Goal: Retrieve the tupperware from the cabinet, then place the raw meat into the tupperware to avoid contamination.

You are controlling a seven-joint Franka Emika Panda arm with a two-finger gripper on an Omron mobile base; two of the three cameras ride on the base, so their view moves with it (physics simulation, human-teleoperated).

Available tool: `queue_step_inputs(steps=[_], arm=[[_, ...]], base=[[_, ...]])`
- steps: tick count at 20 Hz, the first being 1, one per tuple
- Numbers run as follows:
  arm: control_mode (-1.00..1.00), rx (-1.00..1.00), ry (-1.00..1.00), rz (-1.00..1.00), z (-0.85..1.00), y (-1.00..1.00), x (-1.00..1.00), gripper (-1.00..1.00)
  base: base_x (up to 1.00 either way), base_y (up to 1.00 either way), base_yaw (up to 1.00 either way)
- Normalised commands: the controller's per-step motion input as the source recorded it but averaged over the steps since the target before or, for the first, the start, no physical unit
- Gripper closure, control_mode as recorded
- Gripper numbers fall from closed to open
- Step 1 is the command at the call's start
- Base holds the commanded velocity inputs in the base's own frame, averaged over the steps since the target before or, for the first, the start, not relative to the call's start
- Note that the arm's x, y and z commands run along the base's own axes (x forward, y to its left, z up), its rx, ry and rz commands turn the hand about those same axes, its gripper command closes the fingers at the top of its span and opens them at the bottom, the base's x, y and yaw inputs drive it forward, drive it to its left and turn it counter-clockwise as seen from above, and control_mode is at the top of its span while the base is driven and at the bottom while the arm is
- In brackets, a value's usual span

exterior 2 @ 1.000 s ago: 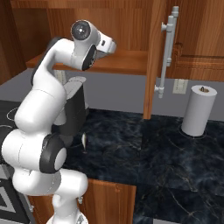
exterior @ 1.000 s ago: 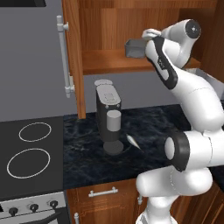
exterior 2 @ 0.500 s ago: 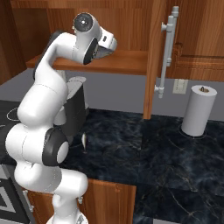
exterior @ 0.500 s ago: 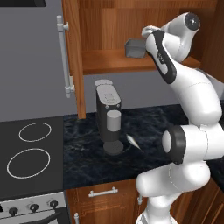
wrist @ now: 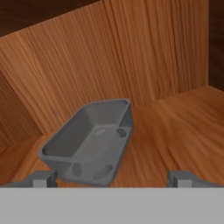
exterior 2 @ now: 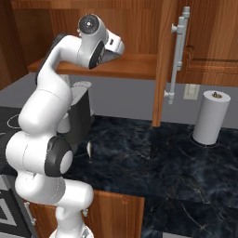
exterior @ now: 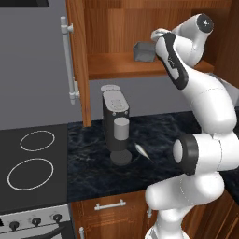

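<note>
The tupperware (wrist: 89, 140), a small grey box with rounded corners, stands open side up on the wooden shelf (wrist: 175, 127) of the cabinet (exterior: 77, 60). My gripper (wrist: 111, 179) is open, level with the shelf and just short of the tupperware, whose near end sits between my spread fingertips (wrist: 43, 178) but off to the left. In the left base view the tupperware (exterior: 144, 51) is on the shelf, right beside my raised hand. The raw meat (exterior: 142, 150), a pale pointed sliver, lies on the dark counter beside the coffee machine (exterior: 116, 123); the right base view shows the raw meat (exterior 2: 89, 148) too.
The cabinet door (exterior 2: 165, 60) hangs open with its silver bar handle (exterior 2: 179, 51). A white paper-towel roll (exterior 2: 211, 116) stands on the counter (exterior 2: 153, 158) to the right. A stove top (exterior: 30, 158) lies left of the coffee machine. Drawer fronts run below the counter.
My arm has stretched up and in towards the shelf, bringing the hand closer to the tupperware. The jaws have stayed open. Nothing else has moved.
</note>
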Motion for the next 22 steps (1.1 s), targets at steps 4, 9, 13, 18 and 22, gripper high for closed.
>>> queue_step_inputs(steps=[4,9,13,18,22], arm=[[-1.00,-0.02,0.00,0.00,-0.16,0.00,0.10,-1.00],[-1.00,-0.01,0.00,0.00,-0.13,0.00,0.16,-1.00],[-1.00,0.00,0.00,0.00,-0.01,0.00,0.31,-1.00],[-1.00,0.02,0.02,0.00,0.03,-0.02,0.41,-1.00],[-1.00,0.01,0.05,0.00,0.05,-0.04,0.42,-1.00]], base=[[0.00,0.00,0.00],[0.00,0.00,0.00],[0.00,0.00,0.00],[0.00,0.00,0.00],[0.00,0.00,0.00]])
